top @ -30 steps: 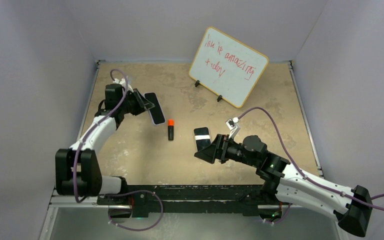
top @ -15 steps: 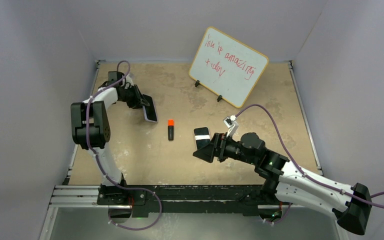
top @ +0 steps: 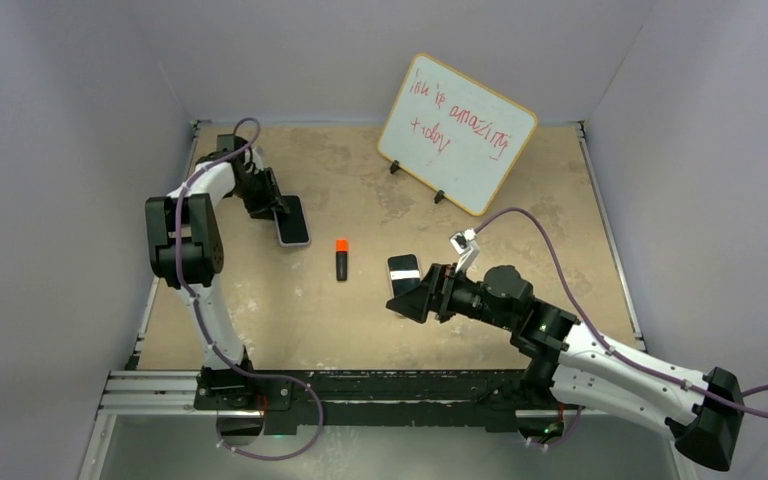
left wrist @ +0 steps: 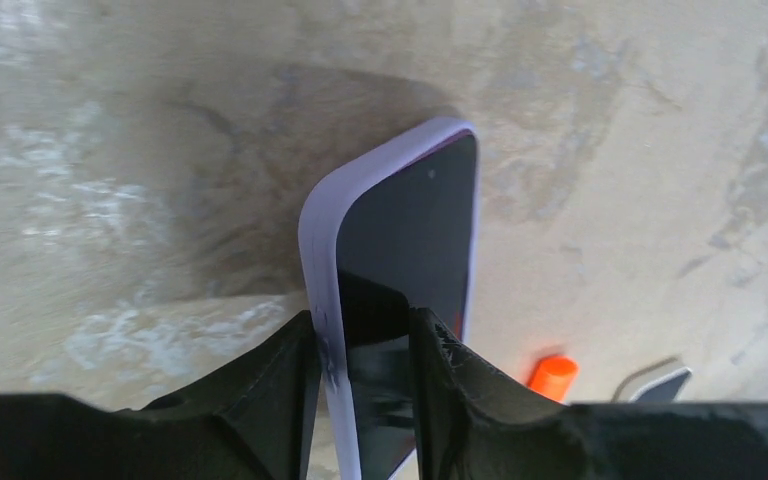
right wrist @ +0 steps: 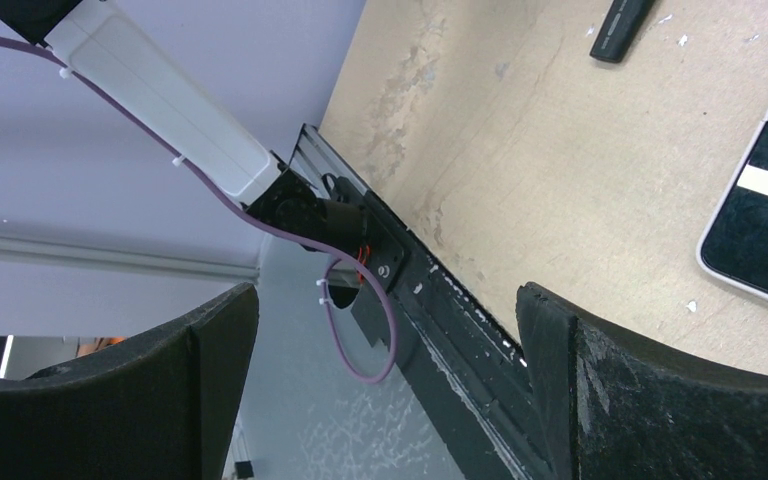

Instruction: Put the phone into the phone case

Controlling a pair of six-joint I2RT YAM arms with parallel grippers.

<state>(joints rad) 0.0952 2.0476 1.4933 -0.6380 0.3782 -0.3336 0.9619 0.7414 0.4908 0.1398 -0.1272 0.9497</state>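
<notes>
Top view. The counter [top: 520, 220] carries a whiteboard [top: 457, 133] with red writing, propped upright at 1 o'clock. The right fingers [top: 407, 303] are spread wide apart and hover just at 6 o'clock of the phone. The left fingers [top: 280, 212] are opening around one long side wall of the phone case [top: 295, 226] at 10 o'clock, one inside the shell and one outside. The phone [top: 404, 270] lies screen-up near the counter's centre, well apart from the case. A black marker [top: 341, 262] with an orange cap lies between them.
</notes>
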